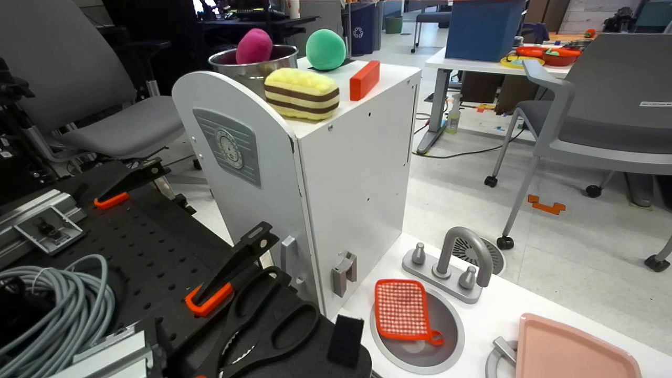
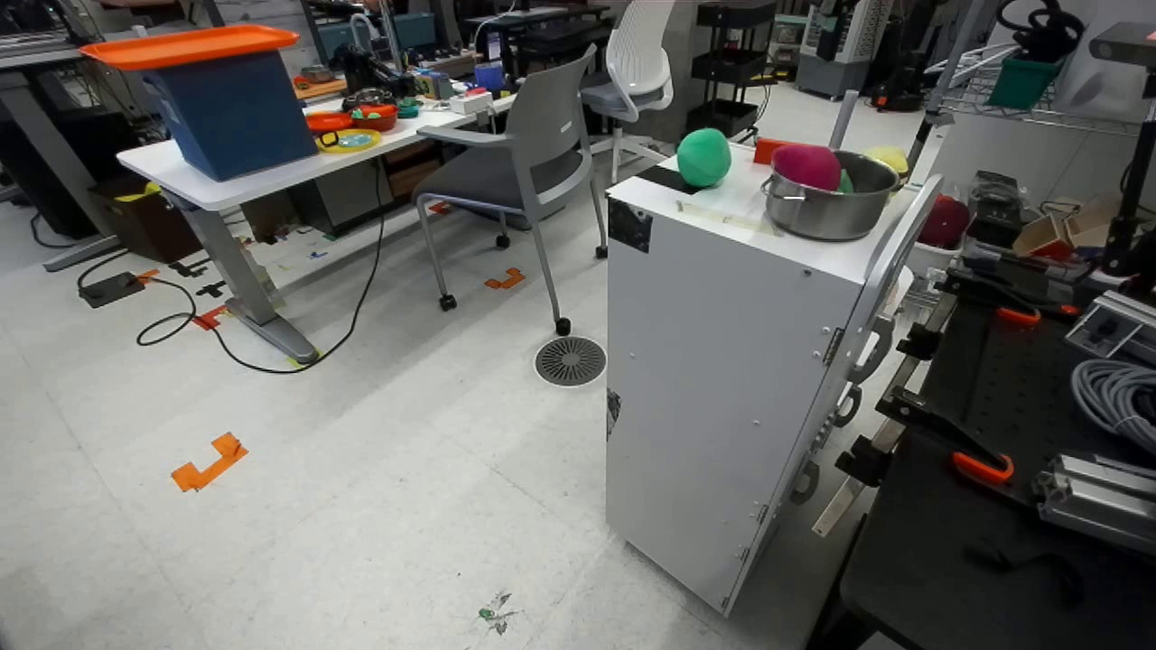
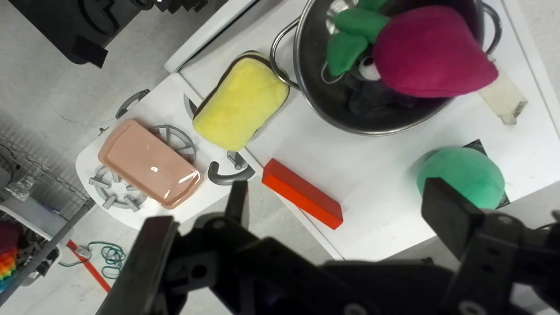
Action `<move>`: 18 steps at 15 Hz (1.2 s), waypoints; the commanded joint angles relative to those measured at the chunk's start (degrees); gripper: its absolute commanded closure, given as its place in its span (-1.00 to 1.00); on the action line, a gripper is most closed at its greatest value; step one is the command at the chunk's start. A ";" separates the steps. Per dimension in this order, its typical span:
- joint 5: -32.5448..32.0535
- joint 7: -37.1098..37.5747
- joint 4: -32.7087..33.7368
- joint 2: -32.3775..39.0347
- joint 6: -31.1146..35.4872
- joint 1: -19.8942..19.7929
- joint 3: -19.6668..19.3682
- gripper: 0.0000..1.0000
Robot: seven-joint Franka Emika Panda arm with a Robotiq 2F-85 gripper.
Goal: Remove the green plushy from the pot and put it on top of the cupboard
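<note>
Far edge: green plushy [image 1: 325, 50] is sitting on top of the cupboard [image 1: 357, 173], out of the pot [image 1: 252, 79]; in the wrist view it is partly covering a dark patch [image 3: 477, 148] right by the rim. Wrist view: end effector [image 3: 339, 197] is holding its fingers [image 3: 450, 214] wide apart, one of them overlapping the plushy's outline. In an exterior view, the pot is standing at left, just beyond the rounded side panel [image 1: 278, 178], a pink plushy [image 1: 254, 46] bulging above its rim; from above, green leafy shapes [image 3: 358, 24] and a dark plush piece [image 3: 372, 94] are lying inside. Yellow striped block [image 1: 302, 94] is filling the near corner, close by the pot; touching or not, cannot tell. Orange block [image 1: 365, 80] is lying along the right edge, near end almost at the rim. White top [image 3: 372, 175] is showing as an open stretch between orange block, pot and green plushy. Past the right edge the cupboard wall is dropping to a lower counter [image 1: 496, 307], where a sink [image 1: 446, 344], tap [image 1: 467, 236] and pink tray [image 1: 572, 349] are sitting; floor [image 1: 457, 197] is spreading on toward a grey chair [image 1: 609, 105].
</note>
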 commanded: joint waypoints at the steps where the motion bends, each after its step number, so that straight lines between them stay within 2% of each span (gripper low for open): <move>1: 0.24 -0.64 -1.61 -3.48 -1.11 1.27 -0.20 -1.00; 5: 2.27 -7.23 -3.47 -8.81 -2.98 2.90 0.51 -1.00; 12: 10.74 -26.01 -6.19 -15.08 -8.54 5.97 -0.08 -1.00; 13: 8.54 -21.20 -4.73 -12.20 -7.08 4.37 1.15 -1.00; 18: 9.48 -24.74 -5.86 -13.93 -7.70 4.79 1.06 -1.00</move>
